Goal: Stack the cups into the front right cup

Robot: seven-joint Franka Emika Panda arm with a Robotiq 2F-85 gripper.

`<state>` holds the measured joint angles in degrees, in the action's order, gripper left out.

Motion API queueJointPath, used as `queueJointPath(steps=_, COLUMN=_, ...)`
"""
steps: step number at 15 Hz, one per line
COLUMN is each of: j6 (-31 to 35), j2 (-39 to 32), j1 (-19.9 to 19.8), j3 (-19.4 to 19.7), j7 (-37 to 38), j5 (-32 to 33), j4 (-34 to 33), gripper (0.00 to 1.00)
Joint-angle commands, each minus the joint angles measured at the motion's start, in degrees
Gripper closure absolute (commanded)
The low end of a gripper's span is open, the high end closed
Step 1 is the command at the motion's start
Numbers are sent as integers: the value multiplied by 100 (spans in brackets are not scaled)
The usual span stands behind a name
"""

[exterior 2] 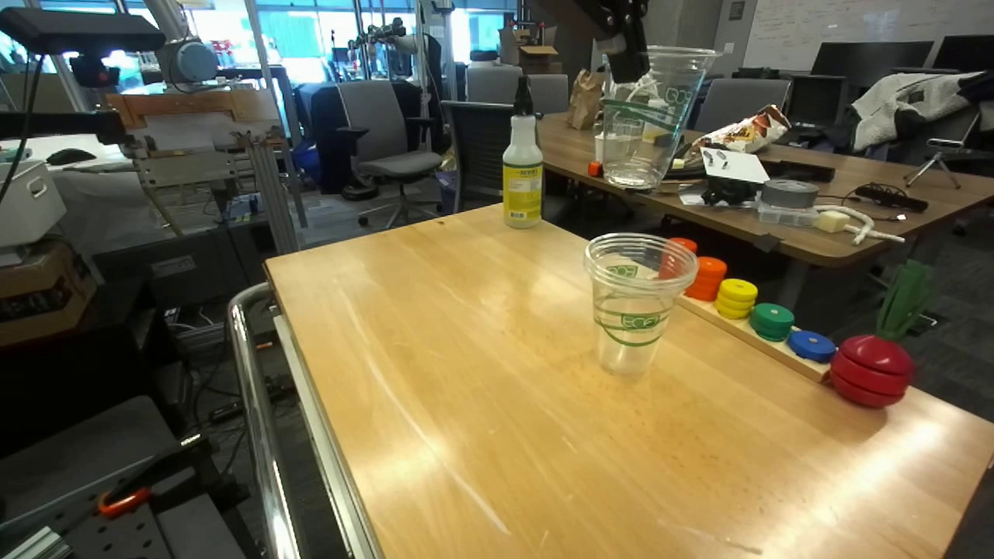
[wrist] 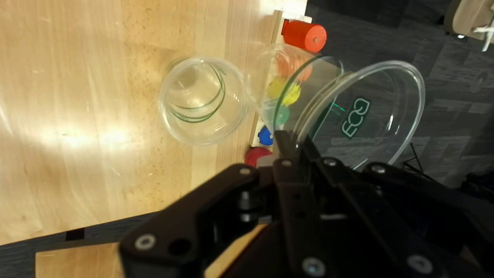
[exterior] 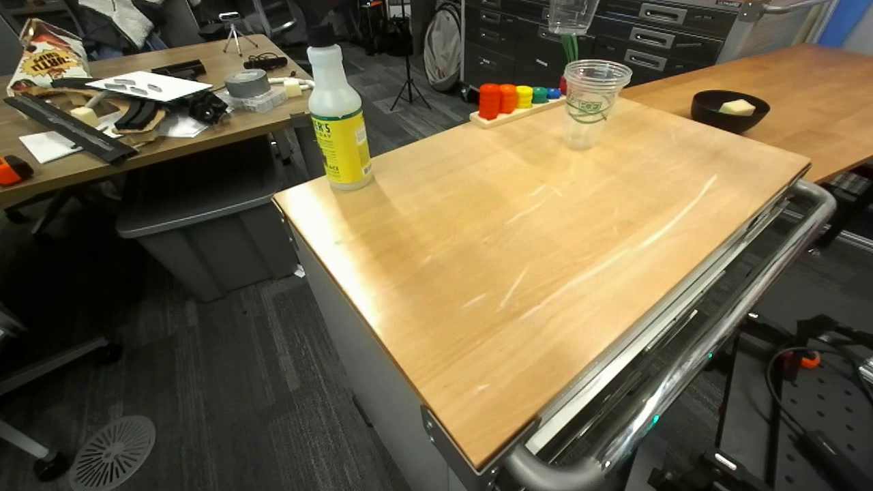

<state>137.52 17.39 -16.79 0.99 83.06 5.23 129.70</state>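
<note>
Tool: gripper (wrist: 296,142) drawn nearly together, its two fingers pinching the held cup (exterior 2: 651,147) by the wall at the rim. Which finger lies inside the wall cannot be told. Held cup is see-through, with a green band and logo, and hangs mouth up from the fingertips, higher than the tabletop (exterior 2: 466,365).

Containers: lower than the tool, and left of its fingertips in the wrist view, a cup stack (exterior 2: 633,310) stands upright on the tabletop. Clear cups nested one in another, rims layered close; exact count not readable. Held cup and cup stack are apart in both exterior views. In an exterior view, a black bowl (exterior: 730,121) sits lower than the held cup and to its right, a pale yellow piece (exterior: 738,107) in it.

Also: yellow-labelled bottle (exterior 2: 523,182) upright, below and left of the tool in an exterior view; coloured-disc board (exterior: 525,112) below the tool, partly seen through the held cup in the wrist view.
</note>
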Motion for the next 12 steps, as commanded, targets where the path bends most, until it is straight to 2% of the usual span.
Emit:
queueJointPath(steps=1, j6=-112, j2=49, j1=18, j3=-23, j7=410, j5=221, j4=-154, gripper=98)
queueJointPath(steps=5, j6=-389, j2=131, j1=-24, j3=-14, j7=721, j5=465, j4=-52, gripper=98)
queueJointPath(steps=12, j6=-850, j2=51, j1=12, j3=110, j7=824, j5=496, j4=15, gripper=98)
